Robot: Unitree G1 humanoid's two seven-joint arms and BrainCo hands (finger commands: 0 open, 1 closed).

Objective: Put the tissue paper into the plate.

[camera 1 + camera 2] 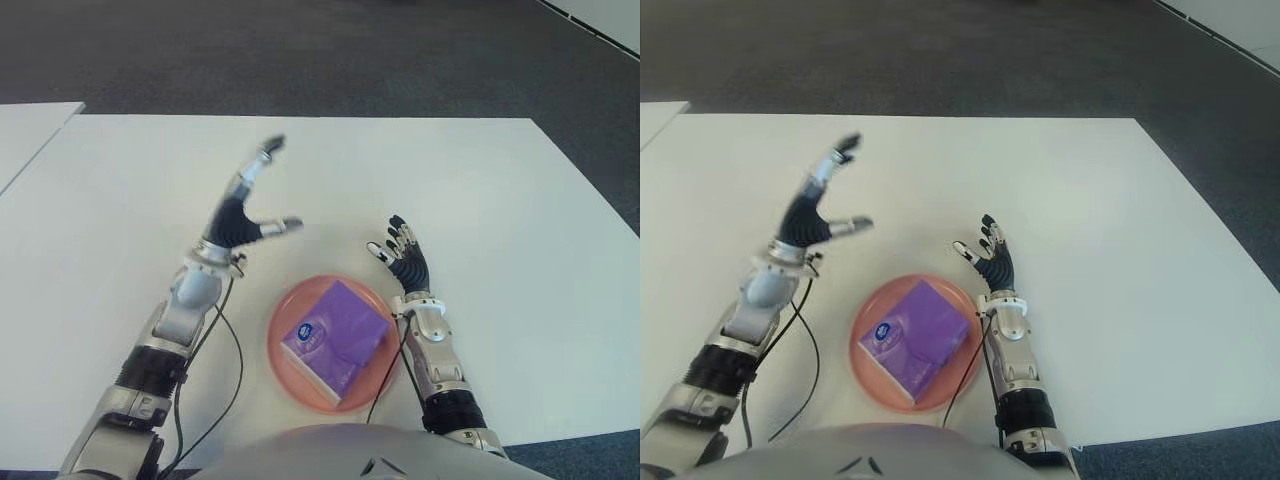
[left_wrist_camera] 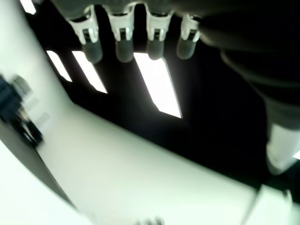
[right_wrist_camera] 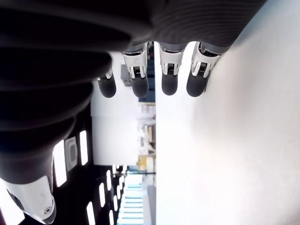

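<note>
The purple tissue pack (image 1: pixel 335 340) lies flat inside the pink plate (image 1: pixel 280 352), turned a little askew, one corner reaching toward the plate's near rim. From how things lie, the task looks done: the pack is in the plate and neither hand touches it.

It looks like a soft, light packet in a slick plastic wrap, likely to give under pressure and slip if pinched at a corner. If it needed nudging, I would take it across its two long sides, thumb on one and fingers on the other, with a gentle squeeze.

The right hand (image 1: pixel 403 257) shows just beyond the plate's far right rim, fingers spread and upright, holding nothing; its wrist view shows four fingertips (image 3: pixel 169 84) hanging free with only bare desk beside them. The pack sits close behind this hand's palm, toward the robot's body.

The left hand (image 1: pixel 245 208) is lifted above the white desk (image 1: pixel 480 190), farther from the plate, fingers fanned wide and thumb out, empty too. The pack lies below and to its right.
</note>
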